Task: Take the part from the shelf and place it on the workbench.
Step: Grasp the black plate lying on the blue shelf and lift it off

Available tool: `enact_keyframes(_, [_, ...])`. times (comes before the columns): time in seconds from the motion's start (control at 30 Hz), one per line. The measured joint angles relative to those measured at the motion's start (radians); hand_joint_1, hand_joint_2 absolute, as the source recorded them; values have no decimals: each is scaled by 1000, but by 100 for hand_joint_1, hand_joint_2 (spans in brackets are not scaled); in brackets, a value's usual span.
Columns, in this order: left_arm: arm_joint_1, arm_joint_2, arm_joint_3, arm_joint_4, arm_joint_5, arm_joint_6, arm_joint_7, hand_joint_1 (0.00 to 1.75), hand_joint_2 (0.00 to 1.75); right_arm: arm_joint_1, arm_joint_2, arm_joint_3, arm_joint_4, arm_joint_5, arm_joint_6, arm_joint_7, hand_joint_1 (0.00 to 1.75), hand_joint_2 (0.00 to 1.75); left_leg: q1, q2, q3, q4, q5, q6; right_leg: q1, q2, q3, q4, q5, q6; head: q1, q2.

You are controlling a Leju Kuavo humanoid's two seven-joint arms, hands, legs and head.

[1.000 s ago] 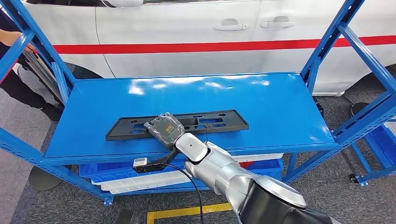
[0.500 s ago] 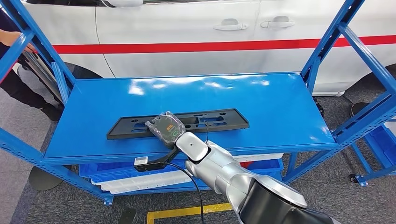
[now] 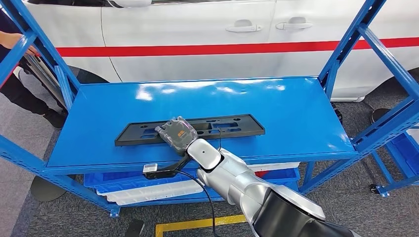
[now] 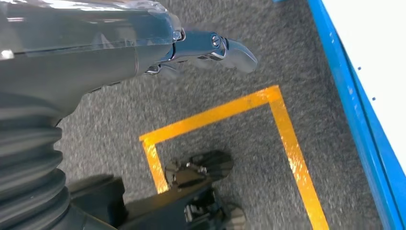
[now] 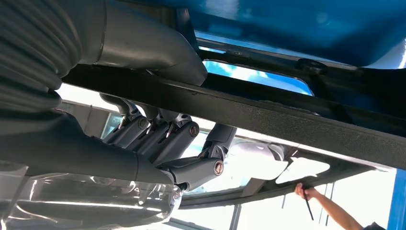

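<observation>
Right hand (image 3: 177, 133) grips the long black part (image 3: 232, 124) on the blue shelf (image 3: 296, 113) — thumb on one side, fingers (image 5: 163, 136) curled on the other.

Left hand (image 4: 143, 43) hangs over the grey floor (image 4: 249, 143) — it is open.

Shelf (image 3: 296, 108) glossy blue. Part (image 3: 217, 126) matte black. Car (image 3: 197, 29) behind is white with a red stripe (image 3: 197, 50). Floor (image 4: 230, 143) grey carpet, yellow tape line (image 4: 287, 139).

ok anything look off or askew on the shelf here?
Nothing damaged or spilled. The black part lies slightly skewed to the blue shelf's front edge, its left end nearer it. The right hand is at the part's middle, fingers curled around its bar. The left hand hangs over the floor.
</observation>
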Motion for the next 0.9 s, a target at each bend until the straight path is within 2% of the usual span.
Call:
enact_keyframes(0.43, [-6, 0, -8, 0, 8, -30, 14, 0, 175, 6, -14, -86, -5, 21, 14, -9, 175, 175, 0, 0, 0, 0, 0, 0, 0, 0, 0, 0, 0, 0, 0, 0])
enact_keyframes(0.9, [-6, -2, -12, 0, 11, -31, 12, 0, 175, 13, -20, -105, -11, 25, 6, -12, 175, 175, 0, 0, 0, 0, 0, 0, 0, 0, 0, 0, 0, 0, 0, 0])
